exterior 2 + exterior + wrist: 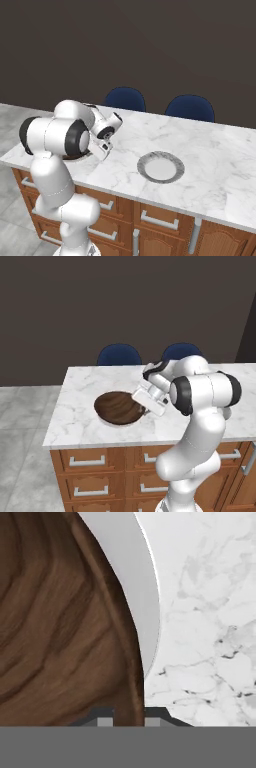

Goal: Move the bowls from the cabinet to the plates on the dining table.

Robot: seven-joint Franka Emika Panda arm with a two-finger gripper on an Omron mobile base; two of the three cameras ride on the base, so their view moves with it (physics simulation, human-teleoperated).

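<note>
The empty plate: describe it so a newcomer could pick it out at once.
On the dining table in front of the two blue chairs, look right of the gripper. The empty plate lies flat there, pale inside a grey speckled rim, while the other plate sits under the brown bowl.

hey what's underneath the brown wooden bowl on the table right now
A pale plate lies under the wooden bowl, showing as a light crescent beside the rim that the shut gripper pinches. The bowl covers the rest of the plate.

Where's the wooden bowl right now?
The wooden bowl sits on a pale plate at the dining table's left end, its rim pinched by the gripper.
</note>
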